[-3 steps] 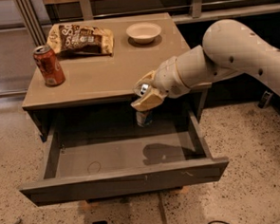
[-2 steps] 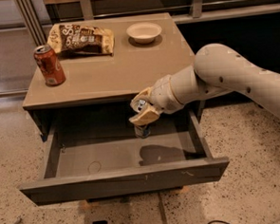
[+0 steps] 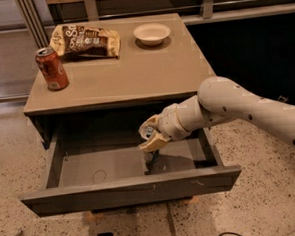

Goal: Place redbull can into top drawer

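Redbull can [image 3: 151, 158] low inside the open top drawer [image 3: 137, 189]
Slim, blue-silver and upright, right of the drawer's middle; the gripper [image 3: 152, 138] grips its upper half.

High front view; pincer [image 3: 150, 138] inside top drawer [image 3: 132, 189]

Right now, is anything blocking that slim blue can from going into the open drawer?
Nothing visible does. The gripper holds the redbull can upright inside the open top drawer, low over its floor; whether it touches is unclear.
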You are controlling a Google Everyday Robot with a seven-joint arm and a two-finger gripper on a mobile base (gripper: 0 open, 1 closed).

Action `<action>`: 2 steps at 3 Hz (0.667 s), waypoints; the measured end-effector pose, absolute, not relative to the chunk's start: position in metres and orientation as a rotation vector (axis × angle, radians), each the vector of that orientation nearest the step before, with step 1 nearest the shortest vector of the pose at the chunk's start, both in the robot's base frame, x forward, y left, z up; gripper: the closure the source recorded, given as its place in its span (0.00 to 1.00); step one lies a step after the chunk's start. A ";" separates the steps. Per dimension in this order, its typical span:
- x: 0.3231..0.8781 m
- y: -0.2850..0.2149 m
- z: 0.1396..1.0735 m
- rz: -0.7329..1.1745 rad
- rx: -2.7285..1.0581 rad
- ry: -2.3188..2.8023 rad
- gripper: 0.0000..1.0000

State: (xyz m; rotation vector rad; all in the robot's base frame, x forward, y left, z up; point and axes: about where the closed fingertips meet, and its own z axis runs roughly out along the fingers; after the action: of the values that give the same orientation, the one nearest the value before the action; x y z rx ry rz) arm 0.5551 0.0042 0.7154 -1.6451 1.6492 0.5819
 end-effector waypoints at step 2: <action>0.556 0.008 0.690 0.595 -1.648 1.626 1.00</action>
State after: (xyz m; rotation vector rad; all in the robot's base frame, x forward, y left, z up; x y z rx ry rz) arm 0.5558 0.0081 0.6899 -1.6484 1.6256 0.5953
